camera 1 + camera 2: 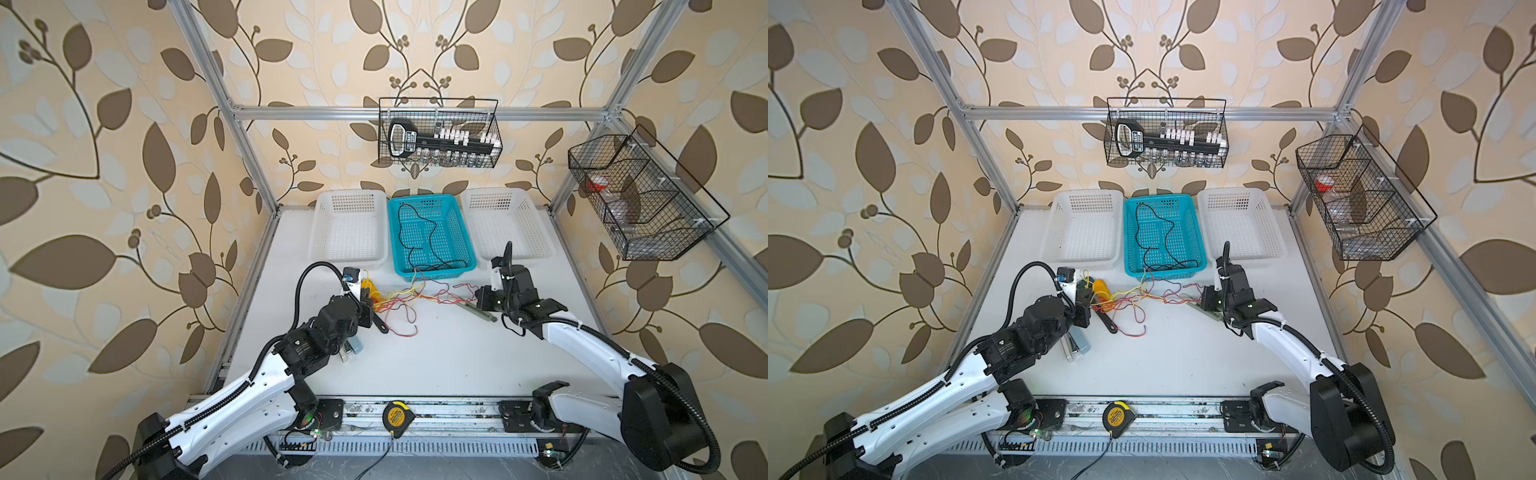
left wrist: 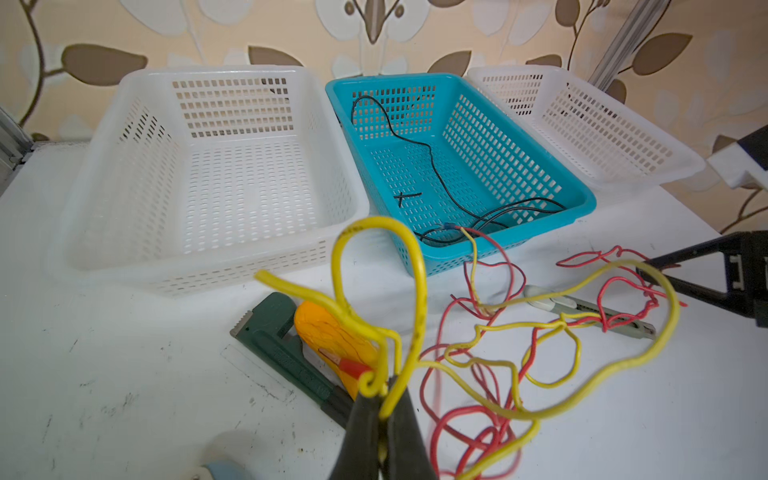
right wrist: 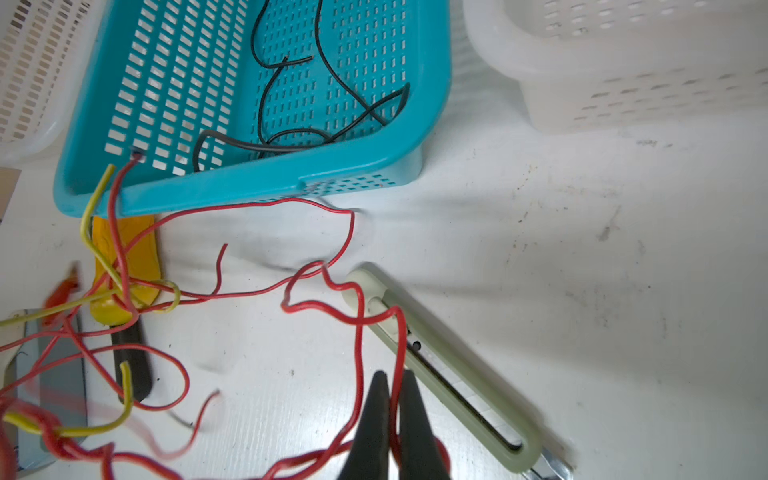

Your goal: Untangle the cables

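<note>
A scuffed white bench (image 1: 436,365) carries three perforated plastic baskets along its far edge: a turquoise basket (image 1: 453,272) in the middle, set between two white baskets (image 1: 316,241).

A thin black cable (image 2: 432,164) lies in loose curves on the turquoise basket's slotted floor. Just in front of that basket's near rim, toward the middle of the bench, a glossy yellow cable (image 2: 423,291) and a slim red cable (image 3: 404,340) lie tangled in loops and kinks. One end of each climbs over the near rim into the basket.

The left gripper (image 2: 381,395) has dark, tapered fingers, and its jaws are pressed tight on the yellow cable, which rises from the tips in a tall, stiff loop. The right gripper (image 3: 394,380) is likewise pinched together, with a strand of the red cable caught between its tips. The two grippers sit well apart, with the tangle between them.

Under the red strands near the right gripper lies a long, flat, pale green utility knife (image 3: 473,374) with a slot down its length. Near the left gripper, a dark green wrench (image 2: 270,328) with a toothed jaw lies beside a smooth, rounded orange object (image 2: 328,332).
</note>
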Tool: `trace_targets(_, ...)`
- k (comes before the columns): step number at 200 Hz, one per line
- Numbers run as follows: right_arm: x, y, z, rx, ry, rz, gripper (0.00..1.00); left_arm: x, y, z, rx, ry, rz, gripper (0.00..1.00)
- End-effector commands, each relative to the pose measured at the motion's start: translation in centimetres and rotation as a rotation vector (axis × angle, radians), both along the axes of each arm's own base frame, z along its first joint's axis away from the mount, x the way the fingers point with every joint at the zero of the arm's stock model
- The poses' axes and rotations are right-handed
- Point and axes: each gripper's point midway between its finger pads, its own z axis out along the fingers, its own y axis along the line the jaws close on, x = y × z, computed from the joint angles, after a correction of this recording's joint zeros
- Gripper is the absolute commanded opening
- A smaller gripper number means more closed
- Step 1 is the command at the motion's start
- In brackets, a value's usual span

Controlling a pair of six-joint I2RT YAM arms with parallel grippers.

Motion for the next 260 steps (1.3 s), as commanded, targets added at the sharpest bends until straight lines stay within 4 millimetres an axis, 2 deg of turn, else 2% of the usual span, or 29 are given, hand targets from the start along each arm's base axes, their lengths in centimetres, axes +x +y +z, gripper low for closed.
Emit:
trace_targets(1,-1.0,-3.9,-2.4,-0.148,0.099,-0.095,0.0,1.3,3.3,2.0,0.047,-0.068,0.165,0.0)
trace_targets(41,-1.1,0.9,-0.8,-0.07,0.027,0.092,0.0,0.9,-2.6,1.4,-0.075,-0.044,-0.112,0.0)
trace_targets(54,-1.1,2.4,0.0,-0.058,0.002,0.148,0.0,1.0,-3.8,1.2,-0.093,-0.031,-0.162,0.0)
trace_targets(62,-1.2,3.1,0.5,-0.054,-0.011,0.173,0.04,1.1,-4.4,1.2,-0.1,-0.024,-0.182,0.0)
trace_targets(104,-1.1,5.4,4.0,-0.027,-0.135,0.282,0.23,1.4,-5.9,1.5,-0.123,-0.036,-0.234,0.0)
trace_targets(125,-1.5,6.8,6.7,0.028,-0.227,0.343,0.34,1.7,-6.3,1.5,-0.125,-0.036,-0.241,0.0)
trace_targets(150,-2.4,8.7,10.0,0.128,-0.322,0.422,0.41,1.8,-6.8,1.5,-0.132,-0.034,-0.258,0.0)
trace_targets(169,-2.6,9.0,12.1,0.164,-0.388,0.428,0.46,1.9,-7.1,1.4,-0.131,-0.027,-0.266,0.0)
trace_targets(188,-2.0,7.9,13.1,0.127,-0.42,0.362,0.51,2.0,-7.4,1.5,-0.135,-0.029,-0.272,0.0)
trace_targets(210,-0.5,4.5,12.5,-0.033,-0.398,0.175,0.52,2.2,-7.2,1.6,-0.13,-0.036,-0.26,0.0)
trace_targets(224,-0.2,3.5,12.1,-0.088,-0.381,0.136,0.53,2.3,-7.0,1.7,-0.128,-0.042,-0.249,0.0)
trace_targets(241,-0.6,4.6,12.2,-0.051,-0.388,0.196,0.53,2.5,-7.1,1.8,-0.131,-0.046,-0.245,0.0)
trace_targets(260,-1.9,7.7,12.9,0.068,-0.4,0.341,0.53,2.6,-7.3,1.7,-0.133,-0.04,-0.249,0.0)
